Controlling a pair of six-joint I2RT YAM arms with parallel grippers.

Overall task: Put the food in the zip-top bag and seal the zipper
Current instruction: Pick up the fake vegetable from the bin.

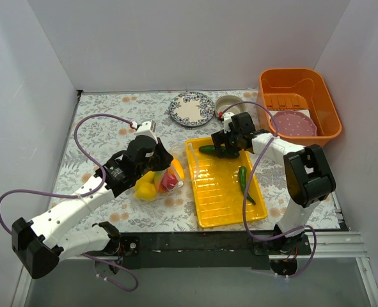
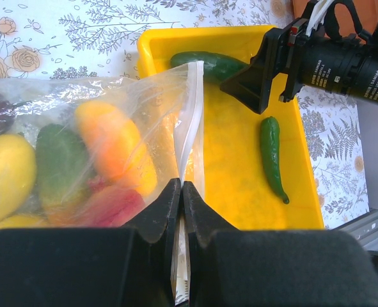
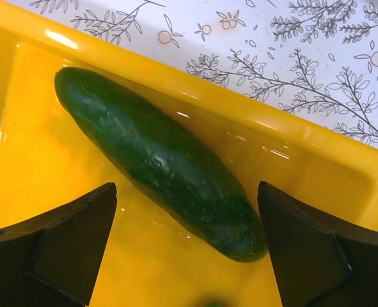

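The clear zip-top bag (image 1: 157, 182) lies left of the yellow tray (image 1: 224, 192) and holds yellow, orange, red and green pieces (image 2: 105, 153). My left gripper (image 2: 181, 188) is shut on the bag's pale zipper strip (image 2: 190, 121) and holds the mouth edge up; it also shows in the top view (image 1: 165, 160). The green cucumber (image 3: 163, 160) lies in the tray's far end. My right gripper (image 3: 187, 220) is open, a finger on each side of the cucumber's near end, and shows in the top view (image 1: 226, 148). The green chili (image 1: 243, 179) lies in the tray.
An orange bin (image 1: 320, 121) with a pink plate (image 1: 294, 123) stands at the back right. A patterned plate (image 1: 192, 109) and a small bowl (image 1: 228, 103) sit at the back. White walls enclose the flowered table.
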